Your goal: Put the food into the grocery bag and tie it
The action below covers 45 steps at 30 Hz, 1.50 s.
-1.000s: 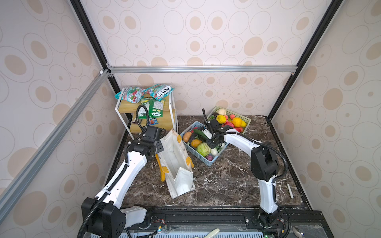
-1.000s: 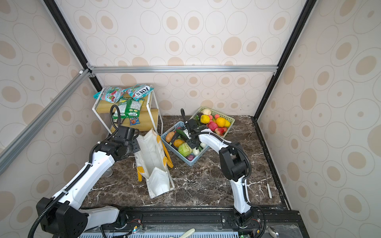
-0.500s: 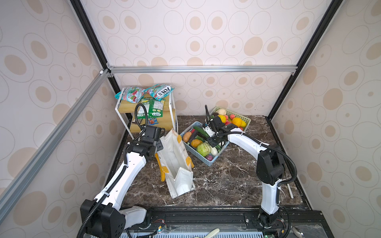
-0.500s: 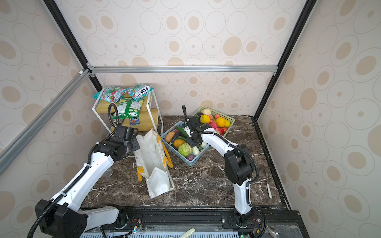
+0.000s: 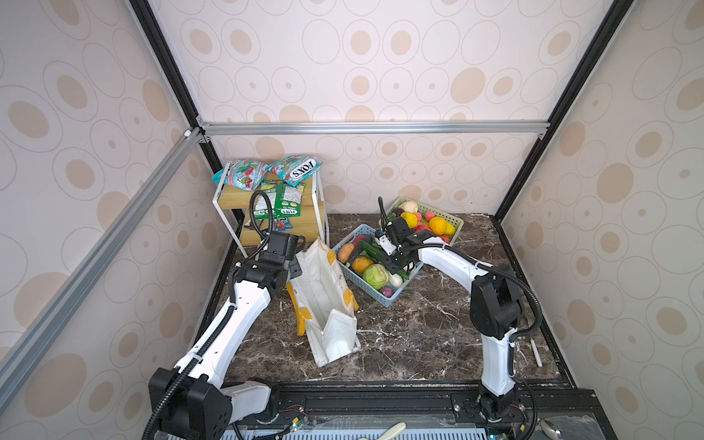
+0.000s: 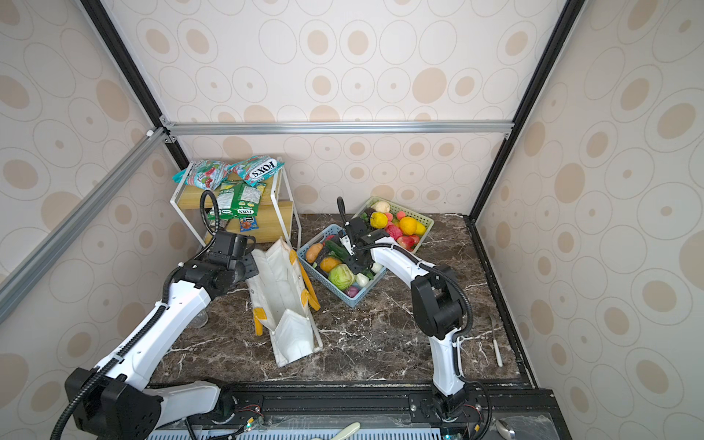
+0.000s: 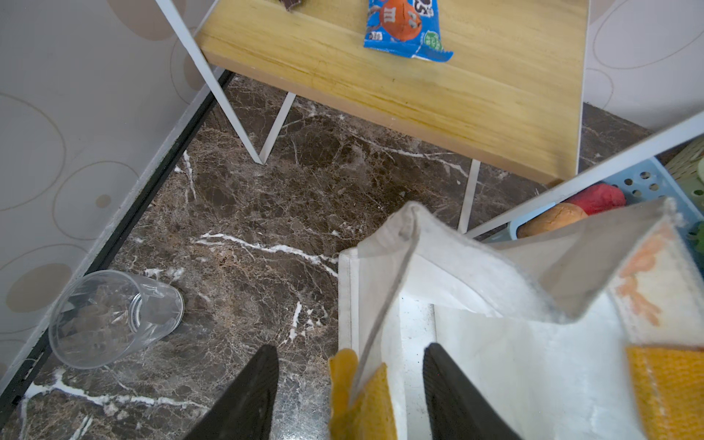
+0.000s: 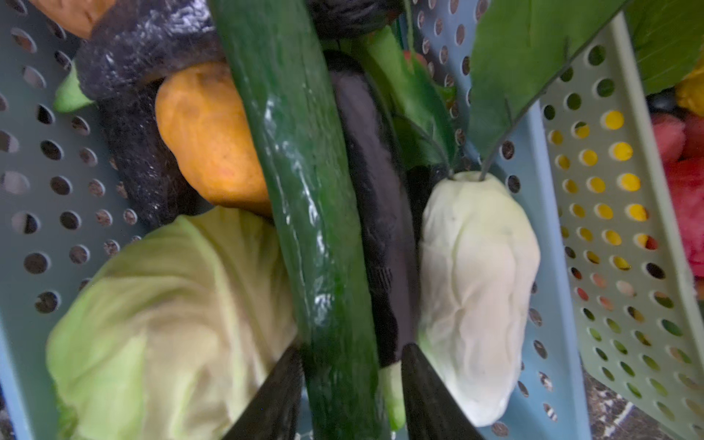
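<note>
1. Surface and room: a dark brown marble tabletop (image 5: 419,335), veined in white, is enclosed by walls papered with beige ovals. An aluminium rail (image 5: 362,127) crosses the back wall.
2. Far left: a clear cup (image 7: 114,316) sits on the marble against the wall. Behind it, a white-framed wooden rack (image 5: 304,228) carries snack packets (image 5: 282,198).
3. The left gripper (image 7: 349,347) stands wide, one finger outside and one inside the grocery bag (image 5: 324,289). It straddles the bag's wall at a yellow handle without clamping it. The bag stands open-mouthed between the rack and the blue basket (image 5: 385,303).
4. Centre: the food (image 5: 375,276) lies in the blue basket and in the green basket (image 5: 455,220) just behind it.
5. The right gripper (image 8: 351,347) is down in the blue basket, its jaws parted either side of a cucumber (image 8: 297,171). One finger appears to touch the cucumber, though blur prevents confirmation.
6. Far right: a thin white stick (image 5: 536,352) lies near the table edge.
7. Obscured: in both top views the left arm hides most of the cup, and each wrist body covers its own fingertips. Items low in the baskets are buried under others.
</note>
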{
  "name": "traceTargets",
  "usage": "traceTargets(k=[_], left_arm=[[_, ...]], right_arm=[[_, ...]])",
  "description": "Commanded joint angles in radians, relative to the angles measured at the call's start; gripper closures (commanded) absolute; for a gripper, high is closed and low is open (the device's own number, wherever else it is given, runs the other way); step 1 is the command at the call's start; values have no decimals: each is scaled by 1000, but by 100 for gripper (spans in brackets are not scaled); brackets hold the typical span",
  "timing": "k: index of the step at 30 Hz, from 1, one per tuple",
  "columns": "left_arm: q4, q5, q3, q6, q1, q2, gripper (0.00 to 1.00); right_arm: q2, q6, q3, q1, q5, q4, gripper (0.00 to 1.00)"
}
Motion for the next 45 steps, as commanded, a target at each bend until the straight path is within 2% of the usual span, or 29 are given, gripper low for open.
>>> traceTargets(k=[1,15,20,21,23,28,37,45], left_arm=[[8,-8,23,8,7,-1,39],[30,8,35,0,6,20,38],[27,5,28,-1,6,14,38],[27,5,27,-1,6,13,38],[26,3,27,-2,7,11,38],[22,-1,28,-5,6,5,38],[21,-1,28,4,6,10,38],[29,10,40,24,6,22,37]], right_arm=[[-5,4,22,8,-35,-17,51],[126,-46,157,8,-34,0,47],[152,-36,184,7,-40,14,47],[154,-32,185,8,-42,24,50],[153,-27,190,9,-46,31,55],[126,-21,187,8,-38,30,60],[20,-17,129,8,-43,22,62],[0,-20,120,7,-46,2,63]])
